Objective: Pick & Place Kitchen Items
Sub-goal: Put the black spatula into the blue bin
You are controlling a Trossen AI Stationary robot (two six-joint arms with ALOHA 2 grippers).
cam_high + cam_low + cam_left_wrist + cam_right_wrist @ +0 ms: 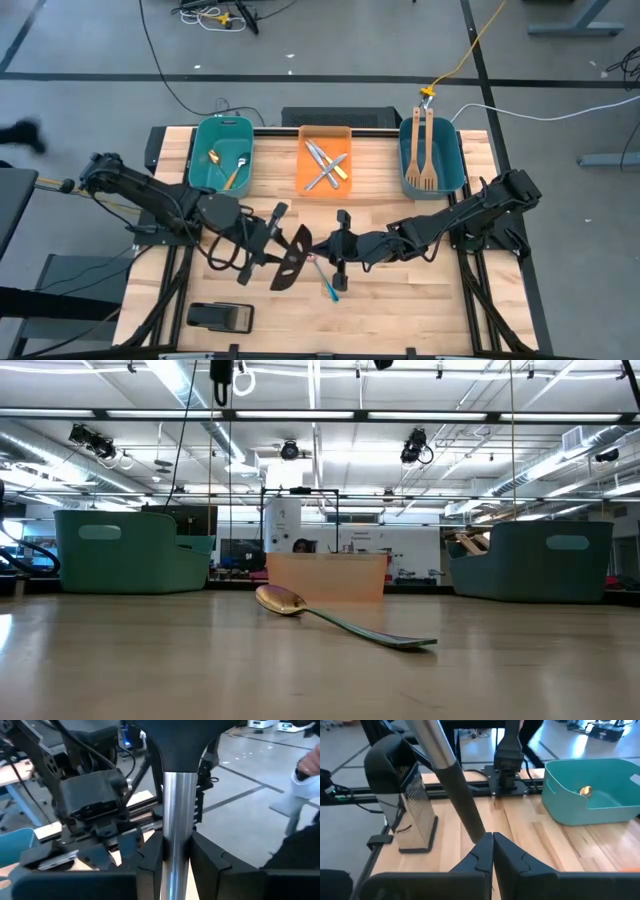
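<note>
Currently the left gripper (283, 228) hangs over the middle of the light wooden table (400, 300), its two dark fingers (150, 857) clamped on the polished steel handle of a black spatula with steel handle (292, 258). In the left wrist view that shiny round shaft (177, 820) stands straight up between the fingers and widens into the black blade above them. From overhead, the blade hangs just past the fingertips, on the side nearer the right gripper.

Facing it from the other side, the right gripper (341, 250) sits close by, its fingers pressed together with nothing between them. In the right wrist view the spatula's dark handle end (462, 805) slants down to a spot just ahead of those closed fingertips (492, 842); whether they touch it is not clear.

Just below the right gripper on the tabletop lies a spoon with a blue handle (329, 287), apart from both grippers. The low view shows a gold-bowled spoon (330, 615) lying flat on the wood.

Beyond both grippers, along the far edge, stand three bins. The teal plastic bin (221, 150) behind the left gripper holds a gold-coloured spoon and a silver-headed one with an orange-brown handle. The orange plastic tray (325, 160) in the middle holds crossed silver knives and forks (326, 166). The second teal bin (432, 155), behind the right gripper, holds two slotted light-wood spatulas (421, 150).

A steel box grater with a black handle (400, 800) stands on the table near the left arm.
</note>
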